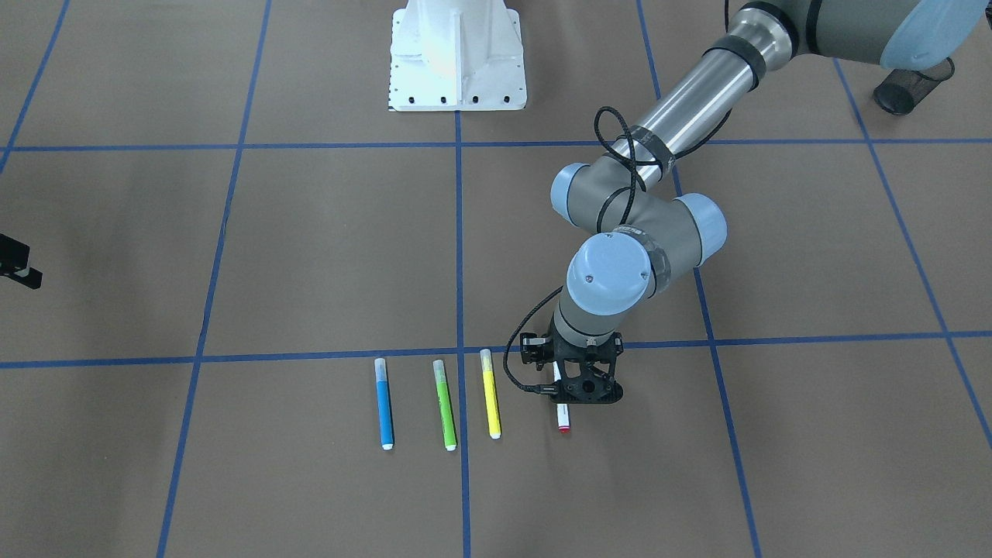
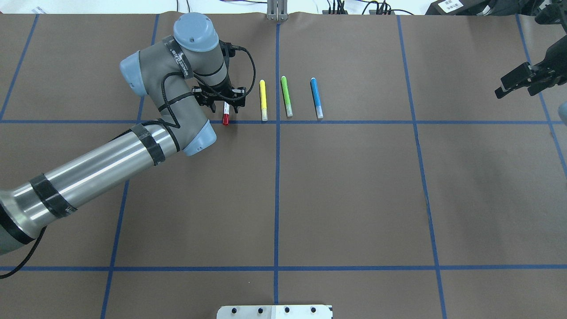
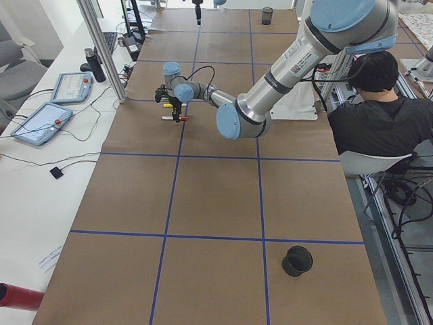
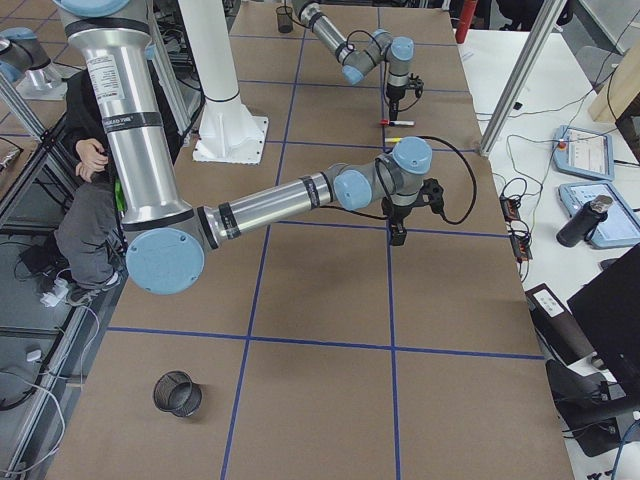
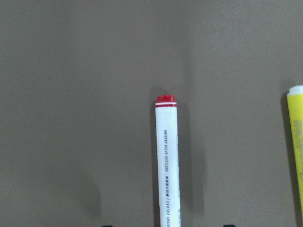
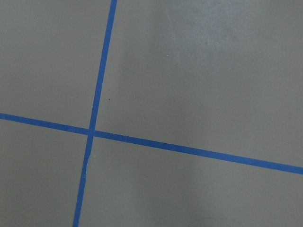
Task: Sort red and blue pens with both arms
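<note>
The red pen (image 2: 226, 116), white-barrelled with a red cap, lies on the brown table just left of the row of markers. Its red end (image 1: 563, 422) sticks out from under the left wrist. My left gripper (image 2: 225, 105) stands open, low over this pen, one finger on each side of the barrel (image 5: 168, 161). The pen rests on the table. The blue pen (image 2: 316, 98) lies at the other end of the row (image 1: 384, 407), untouched. My right gripper (image 2: 514, 86) hovers open over bare table far to the right, holding nothing.
A yellow marker (image 2: 263, 100) and a green marker (image 2: 286, 96) lie between the two pens. A black mesh cup (image 1: 911, 85) stands near the left arm's side, another (image 4: 285, 17) at the far end. The white pedestal (image 1: 457, 54) is at the robot's base. A person sits beside the table (image 3: 382, 115).
</note>
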Available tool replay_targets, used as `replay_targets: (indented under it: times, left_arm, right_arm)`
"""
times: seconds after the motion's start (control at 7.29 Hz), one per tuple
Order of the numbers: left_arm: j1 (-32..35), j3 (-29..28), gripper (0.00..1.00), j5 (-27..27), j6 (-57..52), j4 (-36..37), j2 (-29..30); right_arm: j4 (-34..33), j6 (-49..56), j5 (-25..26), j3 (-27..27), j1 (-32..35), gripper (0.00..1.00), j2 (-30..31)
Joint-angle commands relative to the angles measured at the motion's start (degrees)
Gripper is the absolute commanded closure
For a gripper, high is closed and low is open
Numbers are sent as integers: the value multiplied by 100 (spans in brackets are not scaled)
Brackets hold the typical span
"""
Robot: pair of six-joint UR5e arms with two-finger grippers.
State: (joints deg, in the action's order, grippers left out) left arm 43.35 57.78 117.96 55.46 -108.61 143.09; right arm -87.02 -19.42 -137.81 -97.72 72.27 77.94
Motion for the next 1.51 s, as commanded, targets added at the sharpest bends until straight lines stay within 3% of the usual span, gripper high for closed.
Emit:
replay_targets:
  times: [0.0, 0.55, 0.69, 0.82, 1.37]
  left_arm:
    - [-29, -4, 44, -1, 0, -2, 0]
    - [-46, -4, 65, -1, 9, 15, -9]
    - [-46, -4, 75, -1, 9, 15, -9]
    - [-46, 22, 100, -1, 52, 15, 0]
    - [181, 329, 100, 43, 404, 382, 9]
  right_arm:
    - [1, -1, 0, 8, -2, 0, -7]
    - [19, -1, 0, 52, -2, 0, -7]
    - [36, -1, -9, 78, -2, 0, -7]
    - [45, -1, 0, 87, -2, 0, -7]
    - [-7, -1, 9, 174, -2, 0, -383]
